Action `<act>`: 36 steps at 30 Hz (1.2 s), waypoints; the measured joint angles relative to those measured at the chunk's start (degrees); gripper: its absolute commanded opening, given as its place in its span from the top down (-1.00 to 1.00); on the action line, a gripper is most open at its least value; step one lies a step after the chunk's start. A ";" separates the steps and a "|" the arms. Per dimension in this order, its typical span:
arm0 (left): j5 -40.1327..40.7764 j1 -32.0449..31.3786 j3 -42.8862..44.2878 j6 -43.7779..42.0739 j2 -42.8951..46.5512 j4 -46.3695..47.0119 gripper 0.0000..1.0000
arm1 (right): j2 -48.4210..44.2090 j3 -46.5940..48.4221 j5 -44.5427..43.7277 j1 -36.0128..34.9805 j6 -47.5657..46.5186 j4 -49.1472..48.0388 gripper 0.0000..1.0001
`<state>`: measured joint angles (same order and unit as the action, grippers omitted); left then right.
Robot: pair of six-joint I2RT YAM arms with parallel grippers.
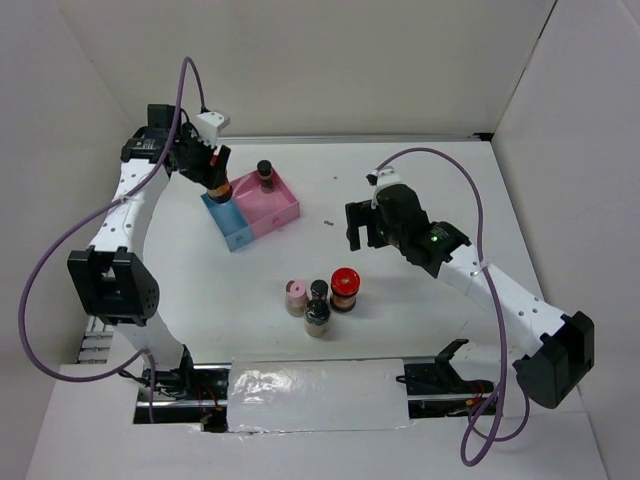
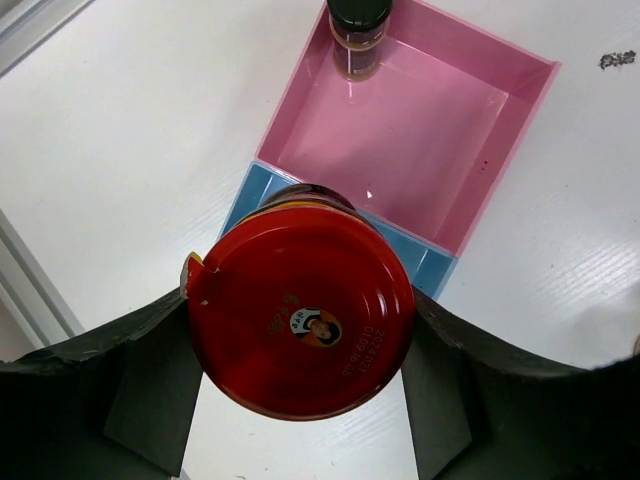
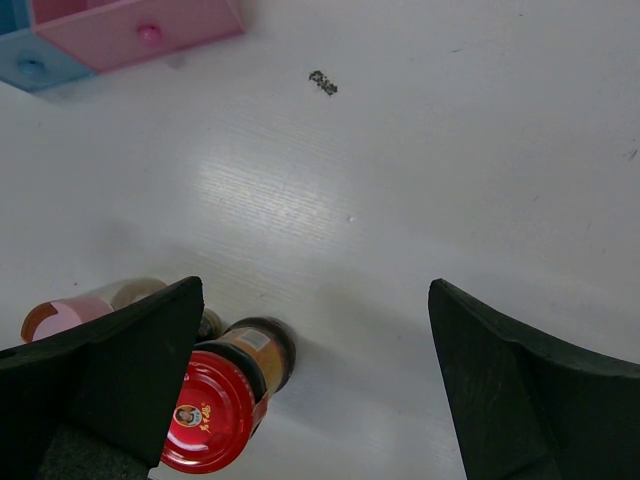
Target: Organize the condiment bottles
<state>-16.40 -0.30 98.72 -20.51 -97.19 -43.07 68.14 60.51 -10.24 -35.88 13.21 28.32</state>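
1. Red-lid jar point(image 2: 305, 320): the left hand point(image 1: 205, 165) grips its sides, fingers part open around the body. It hangs over the blue compartment point(image 2: 250, 200) of the tray point(image 1: 280, 215). Can't tell if the base touches the floor of the slot.
2. Dark bottle point(image 1: 265, 176) stands upright in the far corner of the pink compartment point(image 2: 430, 140).
3. Other four stand in a tight cluster on the surface point(image 1: 200, 290), near the arm bases: second red-lid jar point(image 1: 345, 288), pink-capped jar point(image 1: 296, 297), black-capped bottle point(image 1: 318, 290), second black-capped bottle point(image 1: 317, 318).
4. Right hand point(image 1: 365, 232): fully open and empty, hovering over bare surface right of the tray.
5. Step, as I read it: dropping the red-lid jar into the blue slot. One bottle is in the tray, one on its way.
6. Next move: the slot looks only slightly wider than the jar, so centre it and lower it straight. Release only once it's seated, then lift clear of the divider.
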 measured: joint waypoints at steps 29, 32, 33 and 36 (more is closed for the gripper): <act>0.11 2.64 -4.61 1.51 -5.90 8.33 1.00 | -1.95 -0.96 -2.25 -0.26 0.87 0.24 -1.00; 0.09 2.80 -5.95 1.51 -6.29 9.40 1.00 | -1.88 -0.96 -2.23 -0.26 0.90 0.26 -1.00; 0.09 2.82 -6.29 1.51 -6.58 9.79 1.00 | -1.79 -0.96 -2.21 -0.26 0.87 0.28 -0.99; 0.04 2.89 -7.04 1.70 -7.58 10.82 1.00 | -1.38 -0.96 -2.19 -0.26 0.90 0.42 -0.99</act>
<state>-16.36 2.59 91.68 -18.81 -104.77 -32.25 66.76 59.55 -12.43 -36.14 14.11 28.73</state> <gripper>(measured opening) 0.796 0.997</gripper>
